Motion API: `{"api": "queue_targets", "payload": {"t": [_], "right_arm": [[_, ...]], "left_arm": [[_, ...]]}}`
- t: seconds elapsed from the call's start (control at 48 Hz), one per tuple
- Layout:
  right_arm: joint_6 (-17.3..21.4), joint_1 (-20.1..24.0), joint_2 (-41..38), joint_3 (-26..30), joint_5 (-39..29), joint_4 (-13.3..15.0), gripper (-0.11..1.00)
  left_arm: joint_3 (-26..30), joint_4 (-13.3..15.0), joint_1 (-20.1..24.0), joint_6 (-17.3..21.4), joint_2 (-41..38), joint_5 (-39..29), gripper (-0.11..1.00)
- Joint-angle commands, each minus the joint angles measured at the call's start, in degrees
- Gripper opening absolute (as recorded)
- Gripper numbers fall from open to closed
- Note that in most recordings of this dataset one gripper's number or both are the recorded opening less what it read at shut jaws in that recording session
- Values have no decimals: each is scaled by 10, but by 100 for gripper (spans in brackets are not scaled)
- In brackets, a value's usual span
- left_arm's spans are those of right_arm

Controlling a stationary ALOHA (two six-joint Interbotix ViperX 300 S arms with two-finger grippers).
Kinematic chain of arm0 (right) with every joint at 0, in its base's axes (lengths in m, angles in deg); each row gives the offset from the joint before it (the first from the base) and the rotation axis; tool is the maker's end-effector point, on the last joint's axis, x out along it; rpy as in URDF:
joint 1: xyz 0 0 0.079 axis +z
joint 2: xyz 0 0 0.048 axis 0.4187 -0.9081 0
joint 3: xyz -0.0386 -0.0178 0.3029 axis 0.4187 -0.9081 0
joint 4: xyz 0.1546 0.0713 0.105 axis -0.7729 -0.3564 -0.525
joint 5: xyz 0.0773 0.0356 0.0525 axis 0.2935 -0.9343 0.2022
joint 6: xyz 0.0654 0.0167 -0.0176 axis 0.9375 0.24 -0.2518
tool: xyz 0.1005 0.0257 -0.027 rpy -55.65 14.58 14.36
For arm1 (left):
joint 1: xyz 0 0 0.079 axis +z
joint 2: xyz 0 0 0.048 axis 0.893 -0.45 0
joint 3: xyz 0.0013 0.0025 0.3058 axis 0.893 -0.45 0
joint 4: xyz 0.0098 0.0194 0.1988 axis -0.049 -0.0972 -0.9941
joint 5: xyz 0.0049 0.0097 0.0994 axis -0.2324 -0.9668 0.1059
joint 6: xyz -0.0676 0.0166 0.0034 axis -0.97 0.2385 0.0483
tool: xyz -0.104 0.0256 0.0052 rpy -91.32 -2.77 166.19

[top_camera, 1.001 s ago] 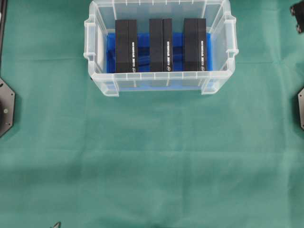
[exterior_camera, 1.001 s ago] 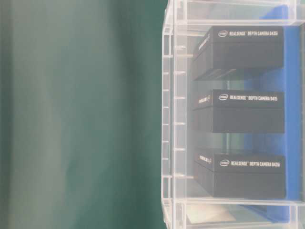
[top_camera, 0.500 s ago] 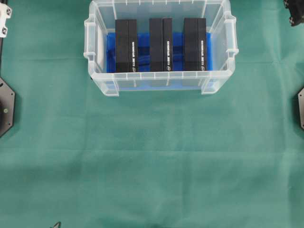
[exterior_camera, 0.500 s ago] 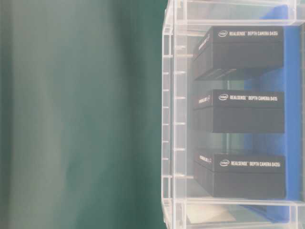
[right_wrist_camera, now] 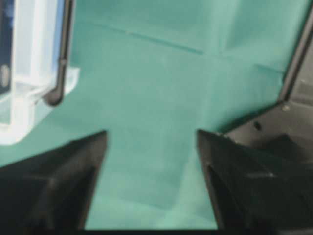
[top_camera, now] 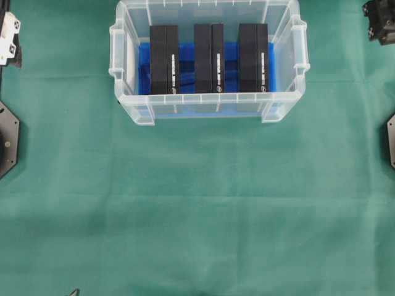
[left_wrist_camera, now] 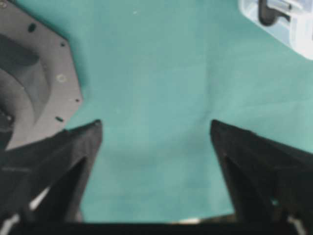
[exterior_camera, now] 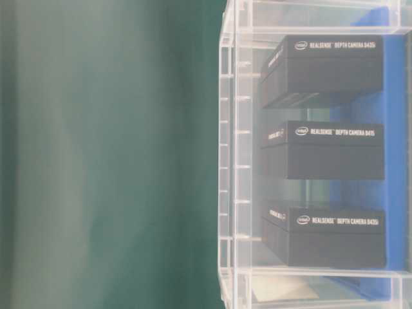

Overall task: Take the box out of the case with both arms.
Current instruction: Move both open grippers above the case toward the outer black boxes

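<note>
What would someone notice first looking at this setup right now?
The clear case at the top middle of the green cloth, with three black boxes standing side by side on its blue lining. Then the left tool and right tool, both open over bare cloth on either side of the case.

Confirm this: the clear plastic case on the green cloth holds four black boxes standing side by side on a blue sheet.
Not quite: the clear plastic case on the green cloth holds three black boxes, not four, side by side on the blue sheet. The overhead view shows it.
</note>
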Motion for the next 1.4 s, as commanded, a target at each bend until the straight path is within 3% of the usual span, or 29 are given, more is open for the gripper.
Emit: {"api": "queue_targets", "payload": {"t": [0.0, 0.083, 0.396, 1.063, 1.376], "right_arm": [[3, -1, 4, 4, 1, 4, 91], [4, -1, 4, 4, 3, 5, 97], [5, -1, 5, 6, 33, 5, 97], [22, -1, 5, 4, -4, 5, 97], [38, 7, -35, 25, 18, -2, 97]], "left_arm": [[9, -1, -3, 2, -4, 4, 90], [10, 0, -4, 2, -9, 3, 89], [10, -6, -4, 4, -10, -18, 88], [10, -6, -4, -30, -12, -22, 88], [40, -5, -5, -46, -75, -18, 88]]}}
